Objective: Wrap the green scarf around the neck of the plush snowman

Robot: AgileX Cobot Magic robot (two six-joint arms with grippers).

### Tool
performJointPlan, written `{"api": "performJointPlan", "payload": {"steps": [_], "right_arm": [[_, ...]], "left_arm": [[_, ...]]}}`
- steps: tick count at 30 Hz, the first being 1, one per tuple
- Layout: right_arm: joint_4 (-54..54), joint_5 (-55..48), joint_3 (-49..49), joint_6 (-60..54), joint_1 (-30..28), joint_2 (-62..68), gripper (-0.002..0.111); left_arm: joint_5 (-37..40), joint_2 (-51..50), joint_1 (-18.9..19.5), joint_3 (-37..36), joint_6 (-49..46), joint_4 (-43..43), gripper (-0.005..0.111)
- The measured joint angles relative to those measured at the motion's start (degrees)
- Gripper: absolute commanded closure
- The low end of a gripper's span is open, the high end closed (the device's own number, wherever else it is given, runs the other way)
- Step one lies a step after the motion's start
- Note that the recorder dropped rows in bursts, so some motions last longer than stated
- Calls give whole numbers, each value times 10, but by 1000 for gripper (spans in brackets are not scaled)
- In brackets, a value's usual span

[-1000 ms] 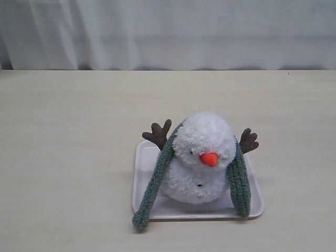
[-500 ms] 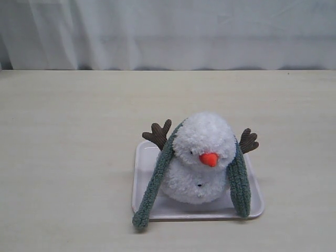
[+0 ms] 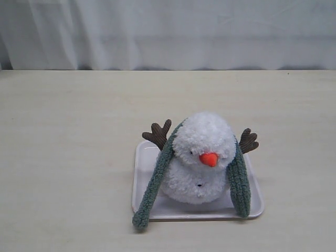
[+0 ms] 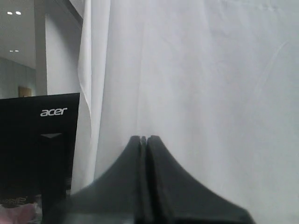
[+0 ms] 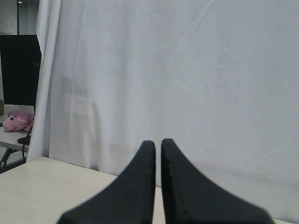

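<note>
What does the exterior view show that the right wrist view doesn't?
Only the exterior view shows the plush snowman on its white tray, the green scarf draped behind it with both ends hanging in front. Only the right wrist view shows the right gripper, fingers shut, and a pink plush toy. Both show the white curtain and pale table.

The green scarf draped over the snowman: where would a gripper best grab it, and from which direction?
Probably the end of the green scarf that trails past the tray rim onto the table, on the exterior view's left. It lies flat and clear of the plush snowman, so a pinch from straight above across its narrow width should catch only fabric.
</note>
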State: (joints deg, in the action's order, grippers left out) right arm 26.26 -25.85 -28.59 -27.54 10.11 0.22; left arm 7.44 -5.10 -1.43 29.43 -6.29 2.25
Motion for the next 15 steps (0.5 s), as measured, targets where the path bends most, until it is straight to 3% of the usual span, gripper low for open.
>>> {"api": "performJointPlan", "payload": {"steps": [15], "right_arm": [[0, 0, 0, 0, 0, 0, 104]], "left_arm": [[0, 48, 0, 0, 0, 0, 107]]}}
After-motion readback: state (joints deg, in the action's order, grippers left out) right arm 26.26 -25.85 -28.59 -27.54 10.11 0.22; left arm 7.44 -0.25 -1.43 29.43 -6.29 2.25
